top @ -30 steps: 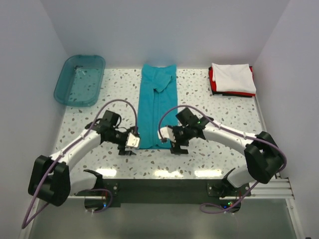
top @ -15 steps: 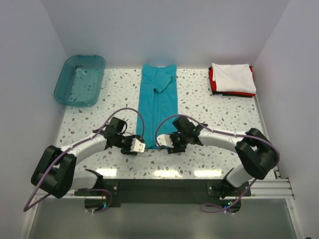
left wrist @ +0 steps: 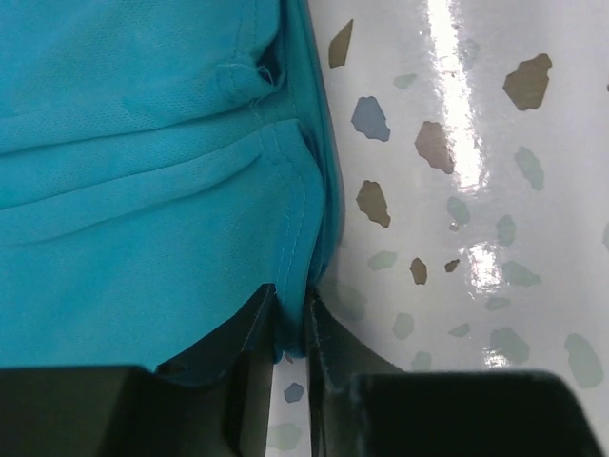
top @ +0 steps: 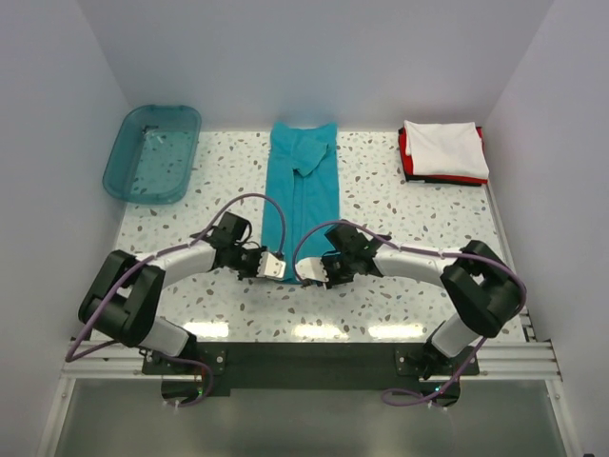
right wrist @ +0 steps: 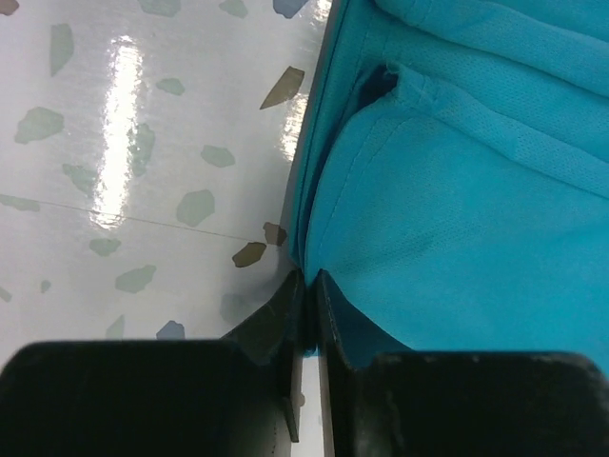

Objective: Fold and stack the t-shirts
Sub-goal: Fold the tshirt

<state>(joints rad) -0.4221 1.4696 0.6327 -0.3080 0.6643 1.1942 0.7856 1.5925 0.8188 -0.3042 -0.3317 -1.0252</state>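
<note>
A teal-blue t-shirt lies as a long narrow strip down the middle of the table, collar end at the back. My left gripper is shut on its near left hem corner; in the left wrist view the cloth is pinched between the left gripper fingers. My right gripper is shut on the near right corner, and the right wrist view shows the hem nipped by the right gripper. A folded white t-shirt rests on a folded red t-shirt at the back right.
A translucent teal plastic bin stands at the back left. The speckled tabletop is bare between the strip and the stack. White walls close in the left, right and far sides.
Both arms have swung inward and lower to the strip's near end. Both grippers, open a second ago, have closed on the hem corners.
</note>
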